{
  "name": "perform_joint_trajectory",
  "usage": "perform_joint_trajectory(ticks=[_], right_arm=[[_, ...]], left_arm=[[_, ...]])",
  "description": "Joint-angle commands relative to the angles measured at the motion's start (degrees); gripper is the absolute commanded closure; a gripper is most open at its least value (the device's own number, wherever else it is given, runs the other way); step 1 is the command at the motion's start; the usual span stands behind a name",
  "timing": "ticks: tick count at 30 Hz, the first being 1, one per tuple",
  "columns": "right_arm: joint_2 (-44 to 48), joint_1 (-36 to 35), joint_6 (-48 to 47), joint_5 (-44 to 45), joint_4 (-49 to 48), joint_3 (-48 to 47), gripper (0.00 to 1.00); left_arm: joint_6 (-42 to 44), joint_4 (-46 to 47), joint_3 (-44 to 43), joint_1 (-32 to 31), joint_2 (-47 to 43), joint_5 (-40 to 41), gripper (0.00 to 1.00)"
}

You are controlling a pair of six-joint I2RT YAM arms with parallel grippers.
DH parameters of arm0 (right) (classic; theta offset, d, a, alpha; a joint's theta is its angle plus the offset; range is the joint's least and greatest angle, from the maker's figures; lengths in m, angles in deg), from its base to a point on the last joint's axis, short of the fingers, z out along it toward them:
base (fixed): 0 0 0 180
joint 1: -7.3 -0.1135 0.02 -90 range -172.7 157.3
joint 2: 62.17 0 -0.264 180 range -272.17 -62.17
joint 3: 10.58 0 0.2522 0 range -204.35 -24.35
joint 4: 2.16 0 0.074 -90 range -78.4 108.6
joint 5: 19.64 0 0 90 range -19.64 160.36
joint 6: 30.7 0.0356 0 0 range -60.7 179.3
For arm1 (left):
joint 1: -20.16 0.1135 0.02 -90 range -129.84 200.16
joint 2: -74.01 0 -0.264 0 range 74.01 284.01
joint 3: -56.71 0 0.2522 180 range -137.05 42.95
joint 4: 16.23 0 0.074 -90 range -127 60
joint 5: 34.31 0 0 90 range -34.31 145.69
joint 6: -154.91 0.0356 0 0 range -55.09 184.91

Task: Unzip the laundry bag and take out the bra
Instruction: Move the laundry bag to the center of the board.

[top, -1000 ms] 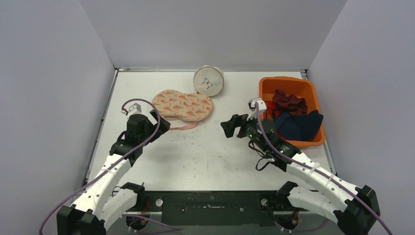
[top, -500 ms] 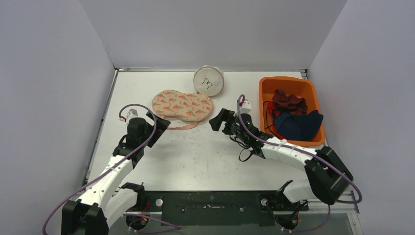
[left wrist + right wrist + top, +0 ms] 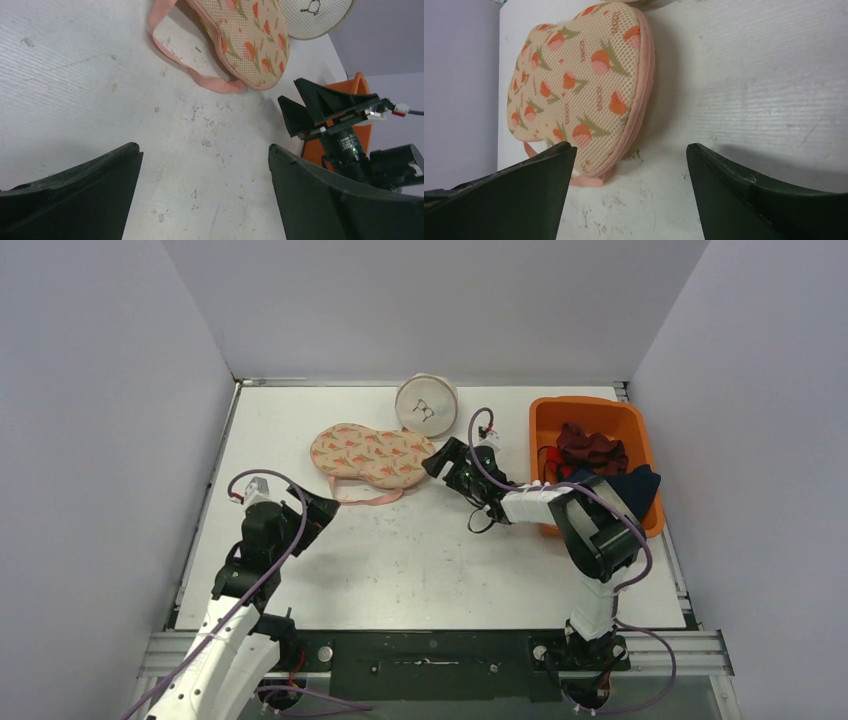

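Top external view, from the left: the left gripper point(image 3: 322, 510) hovers over the white table point(image 3: 420, 560), jaws spread wide and empty, near a pink strap loop point(image 3: 365, 501). That loop trails from the laundry bag point(image 3: 372, 455), peach mesh with a floral print, lying flat at mid-table; its zip cannot be made out. A round white mesh bag point(image 3: 426, 405) stands just behind it. The right gripper point(image 3: 440, 458) sits at the laundry bag's right end, jaws apart, gripping nothing. Farther right, an orange bin point(image 3: 545, 412) holds dark clothes point(image 3: 600, 485).
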Motion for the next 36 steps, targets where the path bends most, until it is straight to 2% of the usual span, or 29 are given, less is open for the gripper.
perform_joint_trajectory(ticks=[1, 6, 11, 14, 17, 23, 24, 28, 36], right_arm=[[-3.8, 0.7, 1.2, -2.8, -5.6, -5.6, 0.19], [-9.6, 0.6, 3.1, -4.3, -6.1, -10.3, 0.28], [-13.9, 1.2, 4.7, -4.9, -5.5, -14.6, 0.3], [-15.7, 1.6, 5.1, -5.7, -4.8, -16.6, 0.37], [-16.0, 1.5, 4.5, -6.1, -4.5, -16.4, 0.52], [-10.6, 1.3, 2.2, -6.0, -3.9, -9.5, 0.92], [-9.1, 1.5, 2.1, -5.9, -4.0, -7.6, 0.95], [-1.7, 1.0, 1.6, -4.2, -4.5, 1.4, 0.95], [17.1, -2.7, 2.9, 1.9, -4.9, 22.7, 0.95]], left_arm=[[0.6, 0.5, 1.3, 0.3, -1.6, -4.5, 0.03], [0.7, 1.4, 2.5, 0.2, -2.4, -6.1, 0.02], [0.9, 1.9, 3.5, 0.2, -3.5, -6.5, 0.02], [1.1, 2.1, 3.8, 0.2, -4.2, -6.3, 0.02], [1.5, 2.1, 3.8, 0.3, -4.4, -6.4, 0.02], [2.1, 3.5, 4.6, 0.1, -4.1, -8.0, 0.03], [2.2, 4.4, 4.8, 0.0, -4.0, -8.6, 0.02], [1.8, 7.3, 5.4, -3.2, -4.1, -8.2, 0.03], [-0.5, 11.5, 6.8, -16.8, -0.5, 0.4, 0.03]])
